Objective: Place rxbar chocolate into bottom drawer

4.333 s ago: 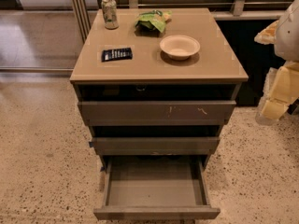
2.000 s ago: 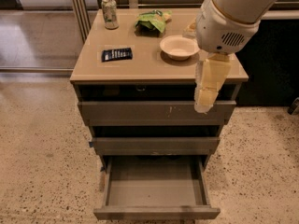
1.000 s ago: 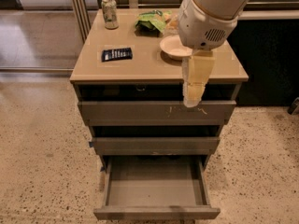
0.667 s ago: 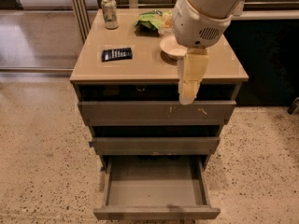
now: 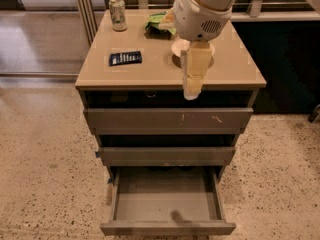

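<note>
Three drawers stack under the tan surface point(image 5: 150, 71) of a cabinet that stands on a speckled floor point(image 5: 45, 159). The bottom drawer point(image 5: 167, 228) is pulled far out toward the camera, its grey inside bare. The middle drawer point(image 5: 165, 155) and the top drawer point(image 5: 150, 119), which has pale scratches on its front, stick out far less. The chocolate bar point(image 5: 125, 58) lies flat near the left edge of the surface, about midway between front and back, well apart from the tool. A pale green can point(image 5: 118, 14) stands upright at the back left corner, and a green snack bag point(image 5: 159, 23) lies along the back edge. A white bowl point(image 5: 176, 48) sits right of centre, partly hidden behind the arm point(image 5: 202, 9). The tool point(image 5: 191, 91) points down at a slant over the front edge, right of centre; whether it is wide or narrow I cannot tell.
</note>
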You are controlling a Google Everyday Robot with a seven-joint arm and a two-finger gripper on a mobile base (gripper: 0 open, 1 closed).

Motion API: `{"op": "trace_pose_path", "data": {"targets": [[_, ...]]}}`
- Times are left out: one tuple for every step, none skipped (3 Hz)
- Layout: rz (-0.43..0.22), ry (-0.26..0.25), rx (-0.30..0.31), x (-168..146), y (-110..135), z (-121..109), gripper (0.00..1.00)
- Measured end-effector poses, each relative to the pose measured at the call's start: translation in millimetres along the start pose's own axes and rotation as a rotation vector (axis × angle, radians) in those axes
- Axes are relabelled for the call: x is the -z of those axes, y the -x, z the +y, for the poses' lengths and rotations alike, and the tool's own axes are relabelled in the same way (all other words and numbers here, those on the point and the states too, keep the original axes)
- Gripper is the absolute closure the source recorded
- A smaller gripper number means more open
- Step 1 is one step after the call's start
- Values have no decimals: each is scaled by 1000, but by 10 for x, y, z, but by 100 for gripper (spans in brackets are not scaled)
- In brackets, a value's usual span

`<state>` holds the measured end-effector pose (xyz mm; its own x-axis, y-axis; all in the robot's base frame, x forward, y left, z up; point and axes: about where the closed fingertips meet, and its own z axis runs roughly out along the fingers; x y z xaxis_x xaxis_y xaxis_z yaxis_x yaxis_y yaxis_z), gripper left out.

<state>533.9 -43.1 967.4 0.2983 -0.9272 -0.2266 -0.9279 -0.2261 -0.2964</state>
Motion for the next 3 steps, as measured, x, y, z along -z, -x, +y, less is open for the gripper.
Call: {"op": "trace_pose_path", "data": {"targets": [[-12, 1, 22, -33, -22, -180, 0], [-21, 4, 34, -114, -74, -419, 0], [-5, -3, 43, -178, -117, -588, 0]]}}
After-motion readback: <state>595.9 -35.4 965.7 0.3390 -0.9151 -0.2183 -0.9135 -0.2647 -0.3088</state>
